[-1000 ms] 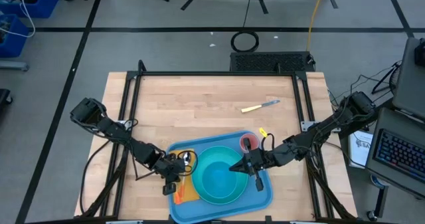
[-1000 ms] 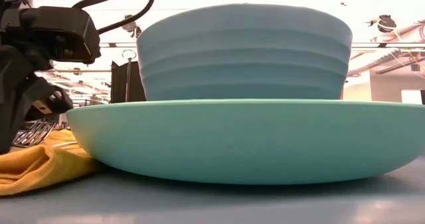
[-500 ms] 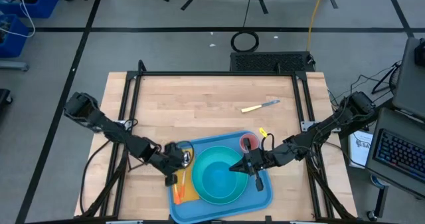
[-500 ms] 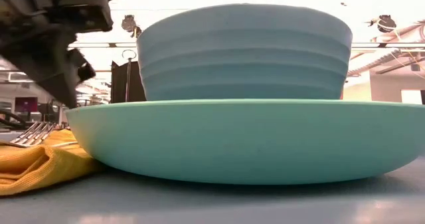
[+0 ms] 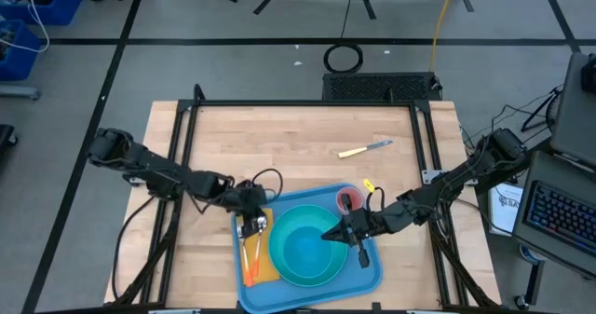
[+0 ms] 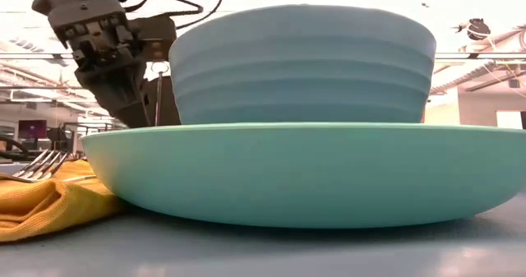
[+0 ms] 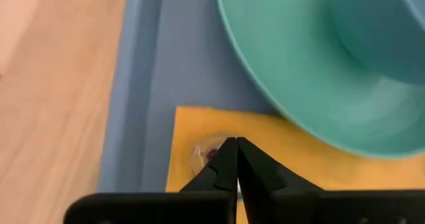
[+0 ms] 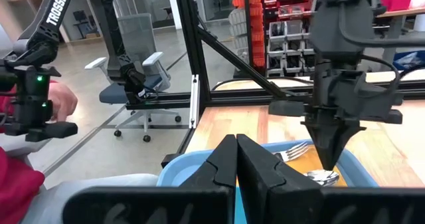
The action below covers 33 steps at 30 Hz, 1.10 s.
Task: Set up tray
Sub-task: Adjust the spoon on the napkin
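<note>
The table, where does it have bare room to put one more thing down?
The bare wood behind the tray is free, up to the yellow-handled knife. The strip left of the tray is free too. The tray is crowded: plate, napkin, cup, and both pincers, left and right.

**Materials and finish**

You've got a pale wood-grain tabletop (image 5: 279,137), matt. Tray (image 5: 371,267) is smooth blue plastic with a dull sheen. Teal plate (image 6: 304,174) and ribbed bowl (image 6: 302,63) look smooth, satin. Yellow napkin (image 6: 45,199) is soft woven cloth. Fork (image 6: 37,166) tines are shiny metal. Table frame (image 5: 307,102) is black metal.
</note>
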Each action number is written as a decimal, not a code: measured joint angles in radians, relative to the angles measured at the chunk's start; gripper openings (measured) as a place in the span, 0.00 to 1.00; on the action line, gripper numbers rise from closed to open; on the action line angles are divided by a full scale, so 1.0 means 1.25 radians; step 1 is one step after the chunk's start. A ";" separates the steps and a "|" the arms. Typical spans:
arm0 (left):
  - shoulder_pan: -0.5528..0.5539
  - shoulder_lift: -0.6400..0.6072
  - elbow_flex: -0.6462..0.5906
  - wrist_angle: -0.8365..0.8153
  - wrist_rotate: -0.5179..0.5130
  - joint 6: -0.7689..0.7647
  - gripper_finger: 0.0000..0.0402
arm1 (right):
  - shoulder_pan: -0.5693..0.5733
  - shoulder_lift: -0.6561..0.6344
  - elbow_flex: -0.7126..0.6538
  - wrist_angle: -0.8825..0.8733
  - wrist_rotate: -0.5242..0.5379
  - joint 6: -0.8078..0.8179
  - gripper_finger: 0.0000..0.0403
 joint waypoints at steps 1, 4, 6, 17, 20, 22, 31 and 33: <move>0.008 0.000 0.000 -0.008 0.023 0.009 0.04 | 0.000 0.000 0.000 -0.001 0.000 0.000 0.00; 0.028 0.000 0.000 -0.032 0.057 0.026 0.08 | 0.000 0.000 0.000 -0.003 0.000 0.000 0.00; 0.039 0.000 0.000 -0.051 0.068 0.042 0.11 | 0.000 0.000 0.000 -0.003 0.000 0.001 0.00; 0.061 0.000 0.000 -0.061 0.057 0.087 0.32 | 0.000 0.000 0.000 -0.005 0.000 0.003 0.00; 0.077 0.000 0.000 -0.078 0.055 0.090 0.36 | 0.000 0.000 0.000 -0.008 0.000 0.003 0.00; 0.089 0.000 0.000 -0.095 0.056 0.089 0.36 | 0.000 0.000 0.000 -0.008 0.000 0.003 0.00; 0.103 0.017 0.000 -0.078 0.097 0.100 0.37 | 0.000 0.000 0.000 -0.011 0.000 0.003 0.00; 0.103 0.020 -0.002 -0.085 0.108 0.108 0.37 | 0.000 0.000 0.000 -0.012 0.000 0.003 0.00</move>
